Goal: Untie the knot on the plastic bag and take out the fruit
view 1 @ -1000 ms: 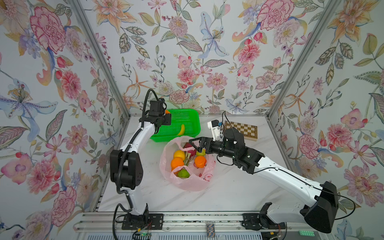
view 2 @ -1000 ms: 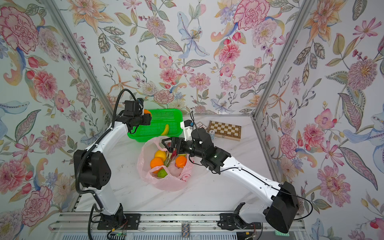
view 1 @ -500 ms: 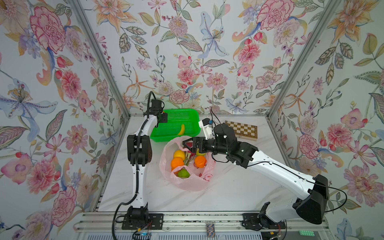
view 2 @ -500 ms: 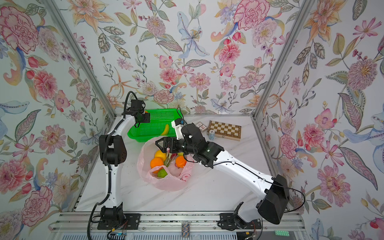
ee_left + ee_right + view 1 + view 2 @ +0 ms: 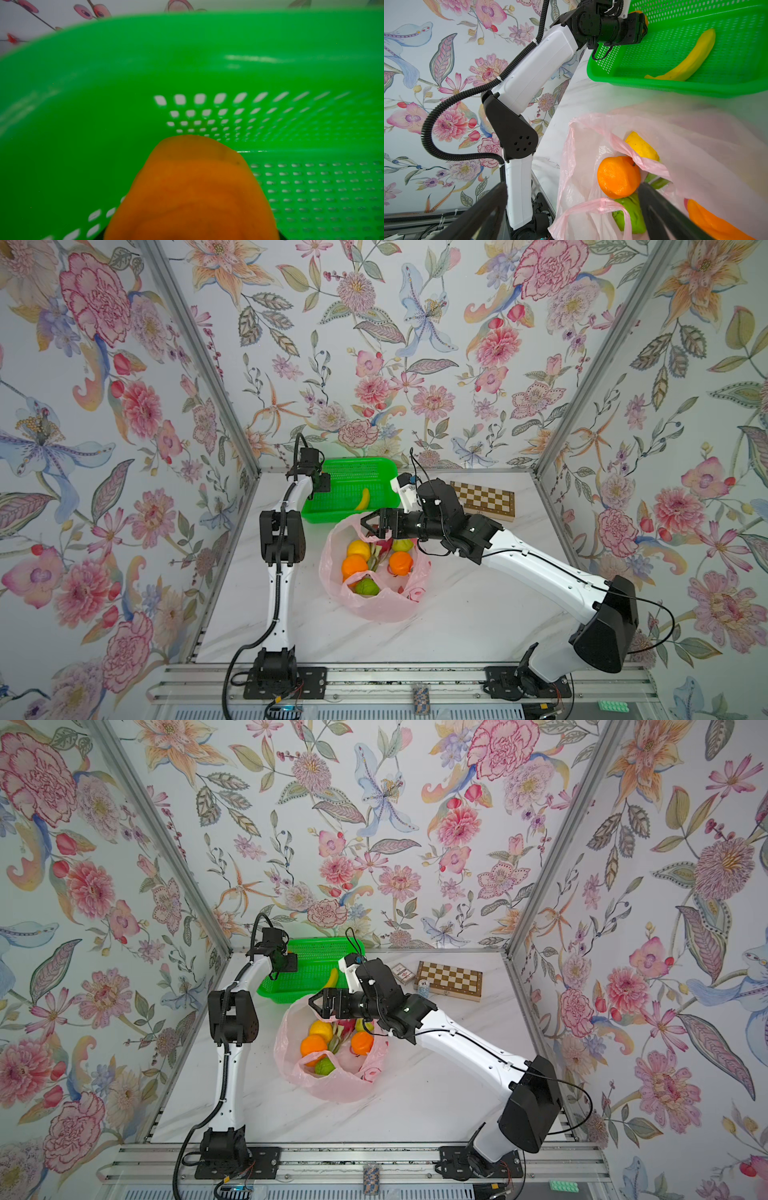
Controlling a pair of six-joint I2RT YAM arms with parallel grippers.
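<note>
Both top views: my left gripper (image 5: 323,483) hangs over the left end of the green perforated plastic basket (image 5: 353,472), just above frame centre. From up there the wrist body hides what the fingers carry. Left wrist view fills that gap: a round orange fruit (image 5: 193,187) sits blurred right under the lens, with the basket's wall and holed floor behind it. Right wrist view agrees, showing a sliver of the held orange (image 5: 645,19) in my left fingers, which are closed on it at middling width. The same view shows a small yellow banana (image 5: 691,60) lying in the basket. My right gripper (image 5: 365,527) is at frame centre, at the upper rim of the thin translucent pink plastic bag (image 5: 374,608), fingers (image 5: 660,212) spread wide and holding nothing. Whether a tip brushes the film I cannot tell. The bag stands on the white marble tabletop (image 5: 457,614), just below the basket in frame, with its mouth gaping and its film crinkled. From above it holds a yellow round fruit (image 5: 358,548), one orange (image 5: 354,565), another orange (image 5: 400,562) and a green fruit (image 5: 365,587). Right wrist view adds a slack pink handle loop (image 5: 602,204) draped over the green fruit. In a top view a small flat box (image 5: 402,971) shows just left of the wooden chessboard (image 5: 451,979). Neither wrist view catches it.
</note>
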